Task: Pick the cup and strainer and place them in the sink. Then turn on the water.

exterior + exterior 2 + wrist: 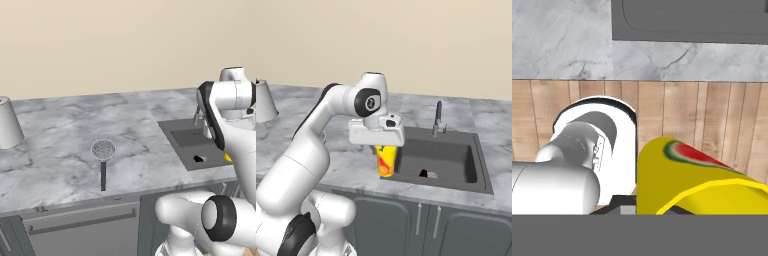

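Standing far to the left of the hand, a pale grey cone-shaped vessel (9, 123) was seen at the edge of the marble countertop (60, 130). Nearer the hand, though well apart from it, the strainer (103, 155) was left lying flat on the marble, its round mesh head turned toward the wall and its dark handle pointed at the counter's front edge.

The gripper (385, 148) was seen closed on the cup (386, 161), which was held upright beneath the white hand and lifted clear of the counter. The yellow tumbler, its red-orange mark facing the camera in the right base view, was suspended in front of the counter, above the floor. In the hand view the cup (697, 180) was pictured close against the lens, with the counter's front edge and a wooden floor (722, 110) shown beyond it.

To the right of the hand, the dark basin was shown with a small dark-red and whitish object at its bottom. Behind it, at the back rim, the thin dark tap (438, 119) was shown upright, with no stream visible from it.
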You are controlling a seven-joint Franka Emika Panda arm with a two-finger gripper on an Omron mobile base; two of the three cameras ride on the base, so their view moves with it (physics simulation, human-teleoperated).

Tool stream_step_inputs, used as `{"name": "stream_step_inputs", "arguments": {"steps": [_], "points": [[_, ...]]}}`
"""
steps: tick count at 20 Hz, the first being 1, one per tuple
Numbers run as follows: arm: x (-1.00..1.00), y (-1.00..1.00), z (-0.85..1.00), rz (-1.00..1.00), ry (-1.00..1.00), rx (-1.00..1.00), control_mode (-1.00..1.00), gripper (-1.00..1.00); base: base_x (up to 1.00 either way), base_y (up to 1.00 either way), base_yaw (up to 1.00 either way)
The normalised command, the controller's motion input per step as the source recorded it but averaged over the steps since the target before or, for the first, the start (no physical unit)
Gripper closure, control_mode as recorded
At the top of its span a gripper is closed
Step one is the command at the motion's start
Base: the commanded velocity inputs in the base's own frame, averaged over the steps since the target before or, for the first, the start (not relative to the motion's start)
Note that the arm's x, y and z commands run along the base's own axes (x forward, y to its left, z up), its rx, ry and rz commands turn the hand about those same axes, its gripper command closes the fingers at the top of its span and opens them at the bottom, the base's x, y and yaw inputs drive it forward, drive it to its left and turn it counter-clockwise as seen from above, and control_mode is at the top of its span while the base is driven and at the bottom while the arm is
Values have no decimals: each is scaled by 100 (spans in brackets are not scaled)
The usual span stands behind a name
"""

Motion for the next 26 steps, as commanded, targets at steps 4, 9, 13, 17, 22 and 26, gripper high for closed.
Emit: {"name": "stream_step_inputs", "arguments": {"steps": [4, 9, 13, 17, 22, 26], "points": [[0, 0, 0, 0, 0, 0, 100, 100, 18, 1, 1], [0, 0, 0, 0, 0, 0, 100, 100, 24, 0, 2], [0, 0, 0, 0, 0, 0, 100, 100, 25, 0, 3], [0, 0, 0, 0, 0, 0, 100, 100, 28, 0, 2], [0, 0, 0, 0, 0, 0, 100, 100, 37, 0, 0], [0, 0, 0, 0, 0, 0, 100, 100, 36, 8, 0]]}}
